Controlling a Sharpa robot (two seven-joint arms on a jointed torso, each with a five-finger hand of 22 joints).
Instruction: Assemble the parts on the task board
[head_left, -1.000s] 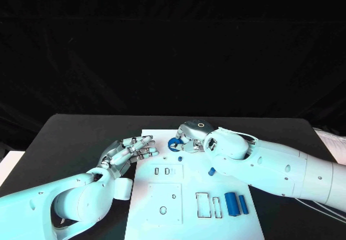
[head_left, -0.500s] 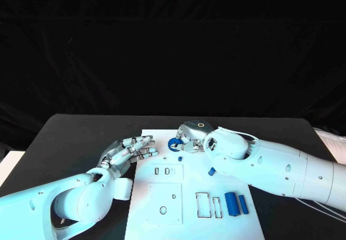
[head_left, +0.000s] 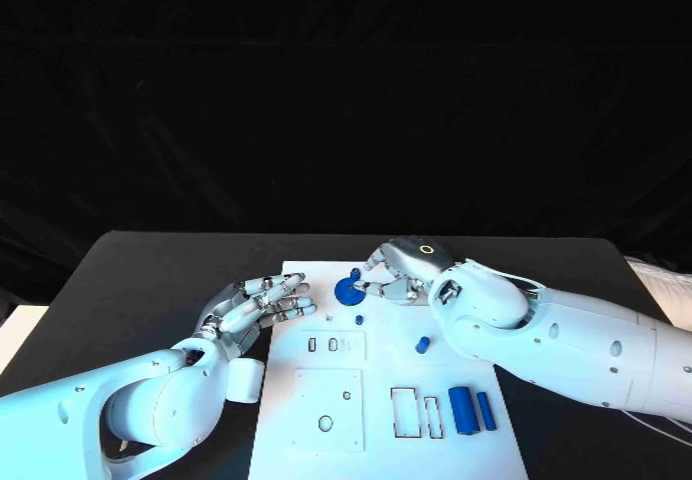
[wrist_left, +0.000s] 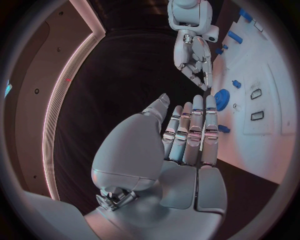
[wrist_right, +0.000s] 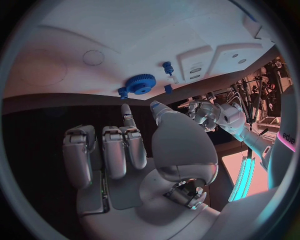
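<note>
The white task board (head_left: 375, 400) lies mid-table. A blue gear (head_left: 351, 290) sits near its far edge, with a small blue piece (head_left: 356, 272) right beside it. My right hand (head_left: 408, 262) hovers just right of the gear, fingers apart and holding nothing; in the right wrist view the gear (wrist_right: 142, 83) lies beyond the fingertips (wrist_right: 125, 109). My left hand (head_left: 260, 305) is open at the board's left edge, fingers stretched toward the gear (wrist_left: 222, 96). Two short blue pegs (head_left: 359, 319) (head_left: 423, 344) stand mid-board. Two blue bars (head_left: 463, 408) lie at the near right.
Rectangular slots (head_left: 418, 410) and a plate with round holes (head_left: 329, 395) take up the board's near half. Black table (head_left: 144, 270) surrounds the board. My right forearm (head_left: 577, 340) crosses the table on the board's right side.
My right hand has drawn back to the right off the blue gear, which now lies uncovered. The left hand has barely moved.
</note>
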